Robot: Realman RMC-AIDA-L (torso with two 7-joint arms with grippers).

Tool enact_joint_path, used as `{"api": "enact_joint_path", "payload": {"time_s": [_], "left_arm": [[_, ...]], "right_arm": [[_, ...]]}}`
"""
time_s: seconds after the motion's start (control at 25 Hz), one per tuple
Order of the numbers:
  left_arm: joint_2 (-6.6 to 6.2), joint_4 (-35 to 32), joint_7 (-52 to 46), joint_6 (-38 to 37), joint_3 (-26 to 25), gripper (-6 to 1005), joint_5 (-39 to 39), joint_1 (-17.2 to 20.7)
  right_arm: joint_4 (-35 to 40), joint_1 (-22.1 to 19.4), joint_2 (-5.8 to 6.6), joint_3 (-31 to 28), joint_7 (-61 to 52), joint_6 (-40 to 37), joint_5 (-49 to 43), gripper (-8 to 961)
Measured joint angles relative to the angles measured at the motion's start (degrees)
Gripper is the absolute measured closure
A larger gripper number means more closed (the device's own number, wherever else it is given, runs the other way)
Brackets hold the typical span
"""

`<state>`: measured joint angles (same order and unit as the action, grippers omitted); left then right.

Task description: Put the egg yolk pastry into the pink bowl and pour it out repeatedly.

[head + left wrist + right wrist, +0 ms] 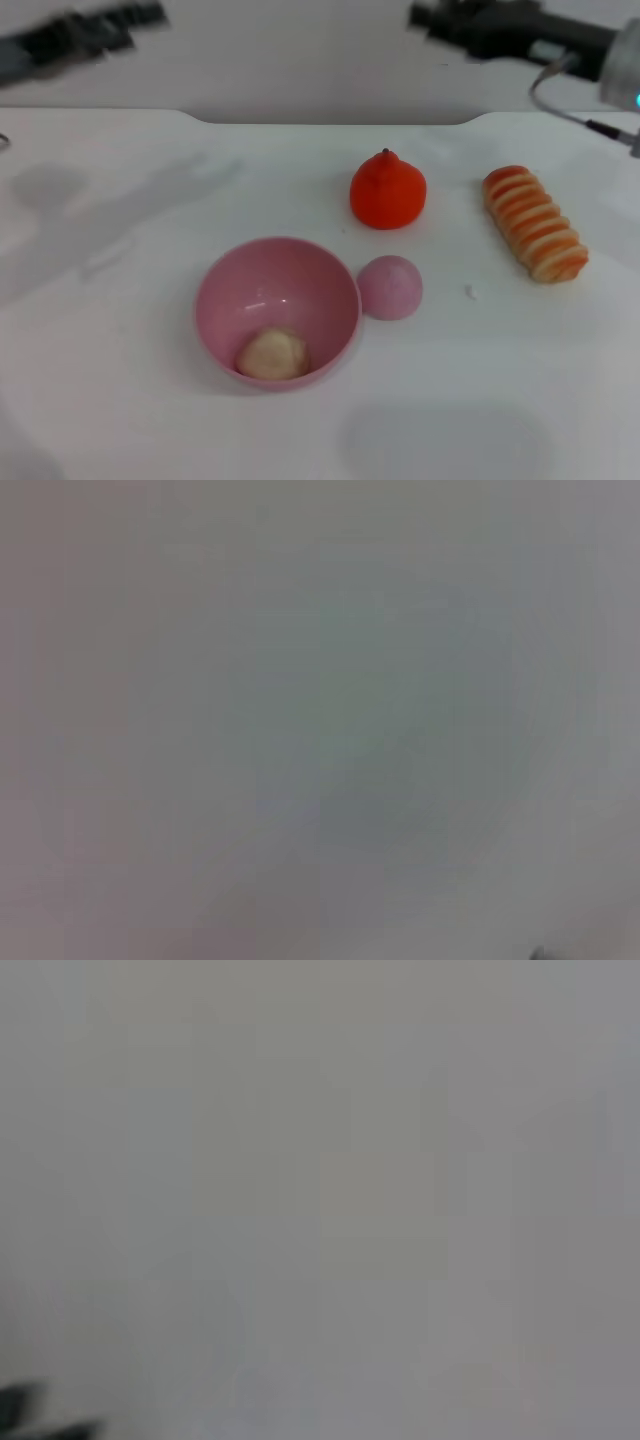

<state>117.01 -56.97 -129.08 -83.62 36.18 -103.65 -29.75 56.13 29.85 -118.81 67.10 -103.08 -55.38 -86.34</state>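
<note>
Nearest the robot on the white counter (100, 400), the pink bowl (276, 311) stands upright with the egg yolk pastry (272, 355) lying inside, against its near wall. So the putting-in looks done for this round; the pour-out is what remains, and nothing grips the bowl yet. Touching the bowl's right rim sits a small mauve dome (390, 287). Farther back are an orange-red tomato-shaped fruit (388, 189) and, to the right, a striped bread roll (535, 222). Open counter lies left of and before the bowl, good room for tipping. At the far edge both arms hang high: left gripper (85, 35) and right gripper (450, 22); the right one is open, and I cannot tell whether the left is released or clenched.
</note>
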Motion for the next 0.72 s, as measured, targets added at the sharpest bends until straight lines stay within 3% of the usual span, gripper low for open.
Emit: {"api": "enact_joint_path", "payload": {"time_s": [0.12, 0.24, 0.4, 0.56, 0.72], "left_arm": [[-0.12, 5.76, 9.01, -1.47, -4.13, 165, 14.32, 3.41], [0.57, 10.96, 20.59, -1.64, -7.18, 166, 26.1, 7.08], [1.0, 20.88, 40.05, -1.78, -8.23, 166, 40.13, 10.57], [1.18, 31.1, 66.51, -2.75, -8.33, 166, 49.2, 12.06], [1.48, 41.25, 91.63, -5.98, -8.33, 166, 51.9, 12.42]], "right_arm": [[-9.25, -0.55, 0.19, -5.39, 6.61, -1.55, 15.56, 459], [-18.62, -0.99, 0.29, -10.12, 14.07, -4.64, 28.8, 459], [-29.67, -1.29, 0.08, -13.56, 26.12, -7.77, 44.45, 459], [-39.39, -0.86, -0.31, -14.01, 48.02, -10.24, 57.83, 459], [-51.16, 0.93, -0.73, -13.74, 71.77, -15.52, 68.1, 459]]}}
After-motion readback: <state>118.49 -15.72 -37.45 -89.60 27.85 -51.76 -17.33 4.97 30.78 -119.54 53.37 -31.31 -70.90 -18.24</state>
